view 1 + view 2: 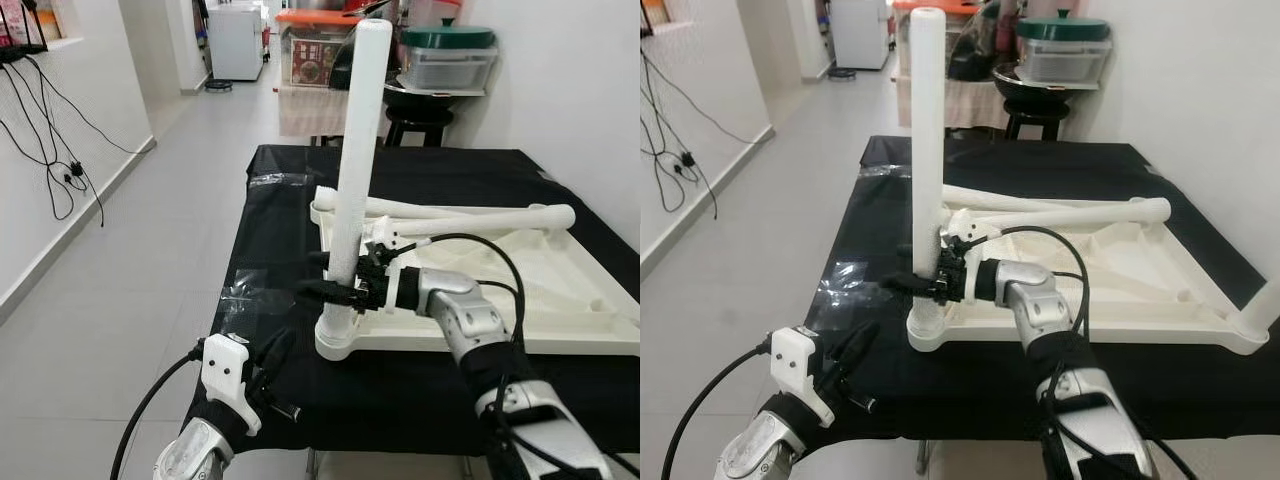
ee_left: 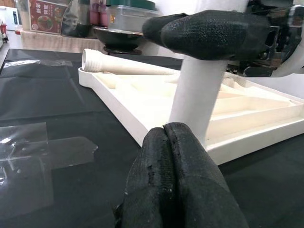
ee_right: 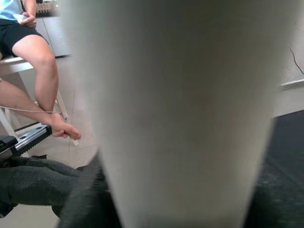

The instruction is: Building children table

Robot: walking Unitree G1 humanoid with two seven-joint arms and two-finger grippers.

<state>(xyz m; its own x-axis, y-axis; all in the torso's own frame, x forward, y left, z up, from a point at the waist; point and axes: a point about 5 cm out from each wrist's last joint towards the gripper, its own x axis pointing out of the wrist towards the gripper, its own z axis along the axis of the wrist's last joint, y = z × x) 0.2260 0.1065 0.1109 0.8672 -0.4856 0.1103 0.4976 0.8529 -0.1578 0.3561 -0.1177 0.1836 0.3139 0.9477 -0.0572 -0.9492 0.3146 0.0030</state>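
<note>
Right gripper is clamped on the tall white plastic table leg; keep it plumb over the upturned white tabletop's corner socket just below while twisting. Left gripper is pinched closed, empty.

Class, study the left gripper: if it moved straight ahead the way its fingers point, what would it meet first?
Most likely the upright white table leg, just above where it enters the corner of the upturned white tabletop. The left gripper points at its base, though depth is hard to judge.
</note>
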